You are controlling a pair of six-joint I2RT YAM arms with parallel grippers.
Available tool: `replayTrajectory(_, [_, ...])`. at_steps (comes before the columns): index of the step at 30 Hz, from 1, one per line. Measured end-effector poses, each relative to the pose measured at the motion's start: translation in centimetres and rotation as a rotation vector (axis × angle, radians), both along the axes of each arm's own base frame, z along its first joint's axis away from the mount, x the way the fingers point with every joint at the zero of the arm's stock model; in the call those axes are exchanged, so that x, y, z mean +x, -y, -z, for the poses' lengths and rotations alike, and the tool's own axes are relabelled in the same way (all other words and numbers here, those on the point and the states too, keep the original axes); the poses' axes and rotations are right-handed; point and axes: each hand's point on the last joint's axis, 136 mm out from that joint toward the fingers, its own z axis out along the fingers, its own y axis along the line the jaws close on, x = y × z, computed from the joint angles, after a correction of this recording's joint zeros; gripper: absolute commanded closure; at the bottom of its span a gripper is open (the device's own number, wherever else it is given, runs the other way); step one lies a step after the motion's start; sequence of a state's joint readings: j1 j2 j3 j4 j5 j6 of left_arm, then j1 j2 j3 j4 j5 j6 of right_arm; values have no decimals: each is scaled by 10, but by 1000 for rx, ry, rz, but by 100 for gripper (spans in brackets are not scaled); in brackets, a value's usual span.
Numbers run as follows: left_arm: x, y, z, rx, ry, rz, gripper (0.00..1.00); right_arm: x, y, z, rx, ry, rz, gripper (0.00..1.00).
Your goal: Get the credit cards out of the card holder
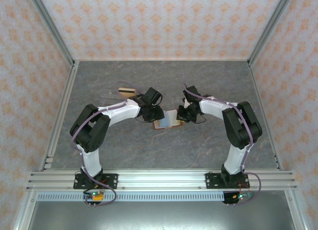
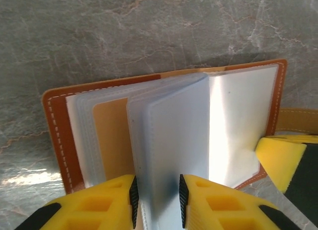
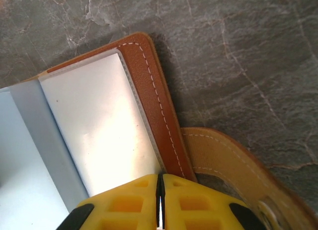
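The card holder (image 1: 166,120) lies open on the table between the two grippers, its red-brown stitched cover (image 2: 59,135) spread flat. Its clear pocket pages (image 2: 169,130) stand up in a fan. My left gripper (image 2: 157,192) (image 1: 153,114) is part shut, and a few upright pages stand between its black pads. My right gripper (image 3: 160,183) (image 1: 183,115) is shut, its tips set against the near edge of the holder's right flap (image 3: 154,106). One yellow finger (image 2: 279,155) of it lies at that flap's corner. A tan-gold credit card (image 1: 126,90) with a dark stripe lies loose behind the left arm.
The holder's tan closing strap (image 3: 233,163) sticks out flat to the right of the cover. The grey marble tabletop (image 1: 164,81) is bounded by patterned walls and metal rails (image 1: 59,120) on three sides.
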State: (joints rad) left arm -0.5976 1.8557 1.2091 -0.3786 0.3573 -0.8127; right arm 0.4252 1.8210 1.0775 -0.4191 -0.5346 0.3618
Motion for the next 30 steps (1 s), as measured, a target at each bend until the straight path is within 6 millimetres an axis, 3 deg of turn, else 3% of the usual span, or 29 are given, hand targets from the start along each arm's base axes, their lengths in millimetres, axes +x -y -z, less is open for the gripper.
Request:
replayTrajectory(16, [13, 43, -28, -232, 57, 63, 68, 2, 3, -2, -22, 33, 6, 87])
replayTrajectory(30, [20, 63, -12, -281, 17, 56, 50, 10, 35, -52, -82, 292, 110, 84])
